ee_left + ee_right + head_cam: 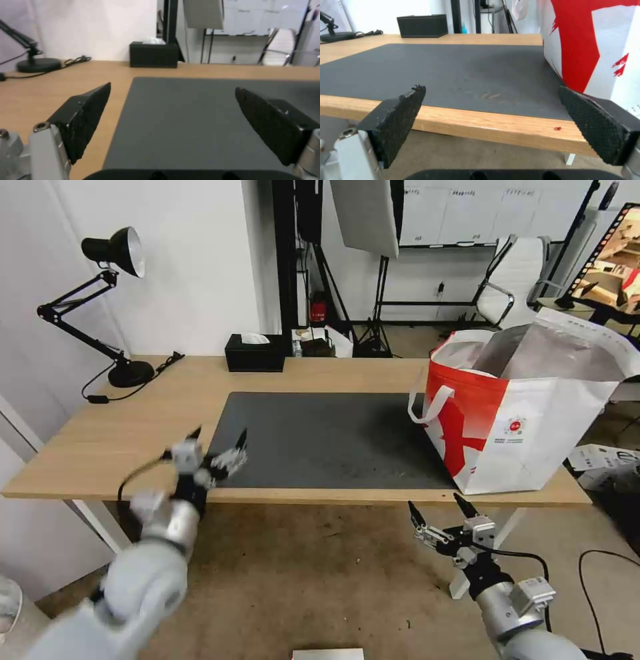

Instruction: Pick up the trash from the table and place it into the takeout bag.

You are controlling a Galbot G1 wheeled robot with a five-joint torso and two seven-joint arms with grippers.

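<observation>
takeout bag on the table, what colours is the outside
White with red panels on the large foil-lined takeout bag, clearest in the head view.

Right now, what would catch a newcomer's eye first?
The big red-and-white takeout bag stands open on the table's right end, foil lining showing. The dark mat beside it lies bare. The left gripper hovers over the mat's near left corner and the right gripper hovers just in front of the table's front edge, both with jaws open.
</observation>
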